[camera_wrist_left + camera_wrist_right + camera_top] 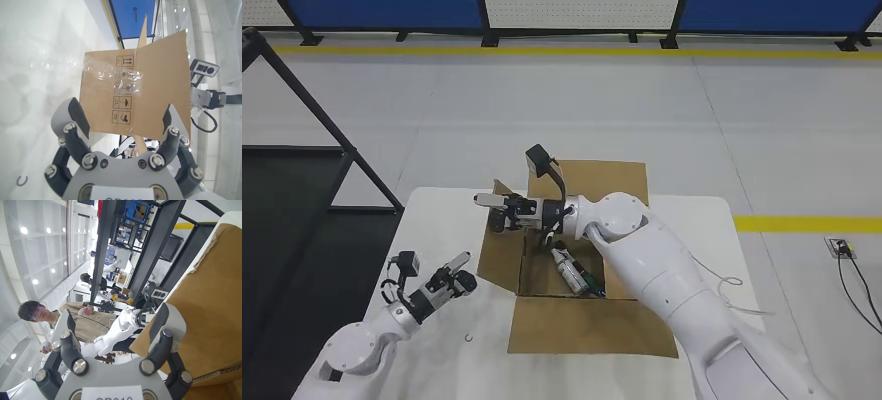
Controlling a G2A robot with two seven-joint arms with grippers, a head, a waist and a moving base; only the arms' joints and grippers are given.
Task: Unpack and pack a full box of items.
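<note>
Box [587, 325] is standing open just beyond my left gripper's [121, 113] spread fingers [79, 113], while I am holding the right gripper [113, 321], fingers likewise apart, with a side flap [208, 294] just beside one finger.

The box [98, 106] bears handling signs [122, 92]: up-arrows, an umbrella, perhaps a glass.

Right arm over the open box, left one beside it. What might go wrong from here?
1. The right end effector, open, is at the side flap of the box; it may snag the flap and drag the box.
2. The items lie low in the box beside that arm; a grasp could miss.
3. The left end effector might sweep the small ring off the table.
</note>
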